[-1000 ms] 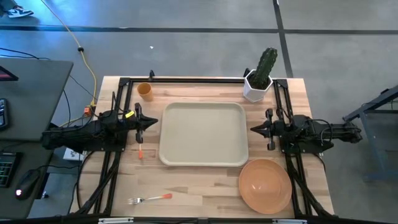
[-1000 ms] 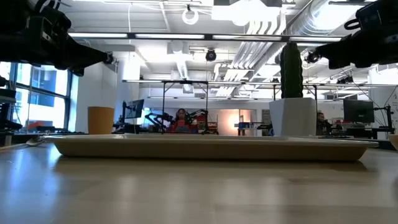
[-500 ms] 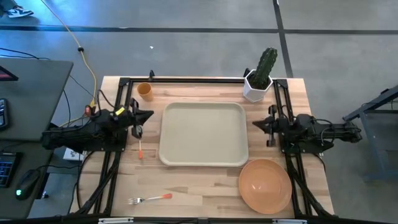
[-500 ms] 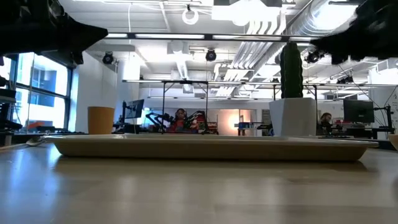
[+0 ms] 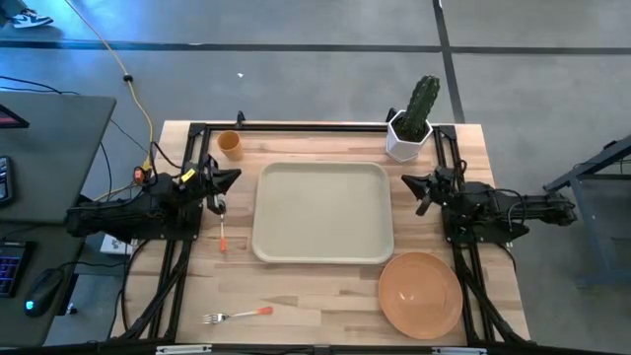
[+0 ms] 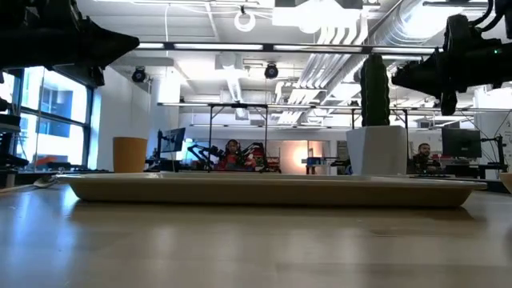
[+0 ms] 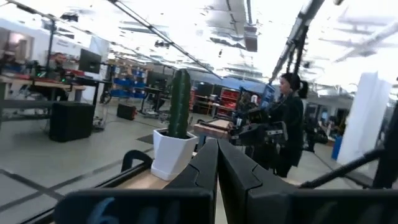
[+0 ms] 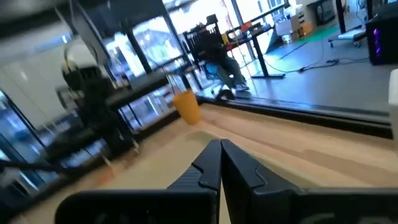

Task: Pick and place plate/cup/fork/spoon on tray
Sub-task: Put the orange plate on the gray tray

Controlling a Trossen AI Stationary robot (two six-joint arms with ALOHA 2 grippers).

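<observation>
The cream tray (image 5: 322,212) lies in the middle of the table and also shows in the low view (image 6: 272,189). The orange cup (image 5: 230,145) stands upright at the far left and shows in the right wrist view (image 8: 186,106). The spoon (image 5: 223,229) lies flat left of the tray. The fork (image 5: 237,316) lies flat near the front edge. The orange plate (image 5: 420,294) rests at the near right. My left gripper (image 5: 235,177) is shut and empty, above the spoon's far end. My right gripper (image 5: 407,182) is shut and empty, beside the tray's right rim.
A white pot with a green cactus (image 5: 411,123) stands at the far right corner and shows in the left wrist view (image 7: 174,140). Black frame rails (image 5: 296,126) run along the table's far edge and down both sides. People show in the room behind the table.
My left gripper has swung toward the table's far edge and risen, uncovering the spoon's bowl. My right gripper has also swung toward the far edge and turned a good deal. The tableware has not moved.
</observation>
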